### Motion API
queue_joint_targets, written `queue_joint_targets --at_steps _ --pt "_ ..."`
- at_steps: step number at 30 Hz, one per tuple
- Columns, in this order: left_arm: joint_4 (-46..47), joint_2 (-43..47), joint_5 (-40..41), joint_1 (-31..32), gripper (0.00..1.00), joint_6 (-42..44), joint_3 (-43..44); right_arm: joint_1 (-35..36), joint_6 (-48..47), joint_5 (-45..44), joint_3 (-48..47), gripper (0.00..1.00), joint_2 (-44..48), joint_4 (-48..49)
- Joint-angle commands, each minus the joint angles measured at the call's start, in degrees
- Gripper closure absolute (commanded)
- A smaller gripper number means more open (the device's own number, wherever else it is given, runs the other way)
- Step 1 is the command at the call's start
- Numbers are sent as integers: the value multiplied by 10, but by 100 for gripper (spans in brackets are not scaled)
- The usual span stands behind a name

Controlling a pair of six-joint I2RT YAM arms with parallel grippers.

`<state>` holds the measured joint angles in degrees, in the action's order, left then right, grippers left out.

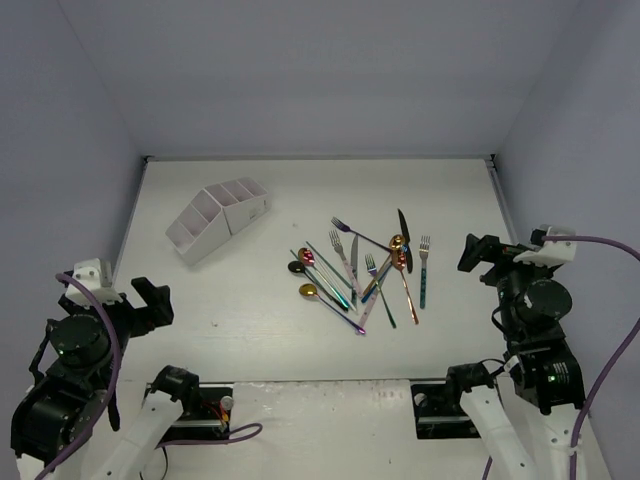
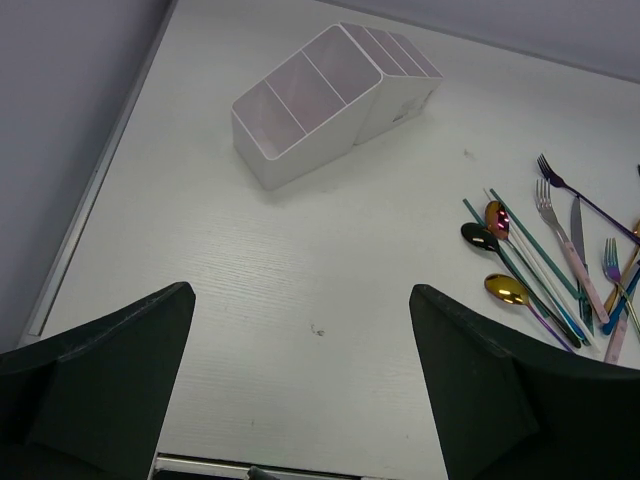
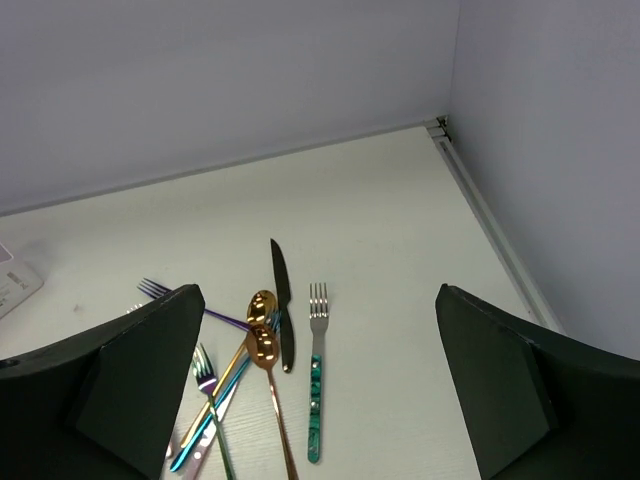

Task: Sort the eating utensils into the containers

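Observation:
A pile of utensils (image 1: pixel 365 272) lies on the white table at centre right: forks, spoons, knives and thin sticks in rainbow, teal, copper and black. A teal-handled fork (image 3: pixel 316 372), a black knife (image 3: pixel 282 304) and a copper spoon (image 3: pixel 268 360) show in the right wrist view. Spoons and sticks (image 2: pixel 520 280) show at the right of the left wrist view. The white six-compartment caddy (image 1: pixel 218 218) lies at the back left, also seen in the left wrist view (image 2: pixel 320 100). My left gripper (image 1: pixel 148 300) and right gripper (image 1: pixel 478 252) are both open and empty, raised near the table's front corners.
Grey walls enclose the table on three sides. The table's raised edge rail runs along the left (image 2: pixel 95 190) and right (image 3: pixel 490 220). The arm bases (image 1: pixel 200 405) sit at the near edge.

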<state>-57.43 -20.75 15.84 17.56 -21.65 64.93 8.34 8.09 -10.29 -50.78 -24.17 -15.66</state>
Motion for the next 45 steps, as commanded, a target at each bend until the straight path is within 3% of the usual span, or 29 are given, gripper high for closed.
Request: queue_joint_targets --at_steps 1,7,16,28,39,45 --pt "24 -51 -13 0 13 -1 8 4 46 -24 -9 0 -64 34" --pt "26 -95 -38 0 13 -16 3 3 122 -70 -6 0 -154 34" --pt "31 -129 -76 0 13 -23 6 0 209 -88 12 1 -361 33" --pt "37 -124 -92 0 13 -20 -10 -1 236 -38 34 40 -551 50" --pt "41 -130 -108 0 13 -25 -13 0 223 -4 48 49 -650 93" --pt "41 -133 -115 0 13 -29 -13 0 219 -6 54 60 -677 104"
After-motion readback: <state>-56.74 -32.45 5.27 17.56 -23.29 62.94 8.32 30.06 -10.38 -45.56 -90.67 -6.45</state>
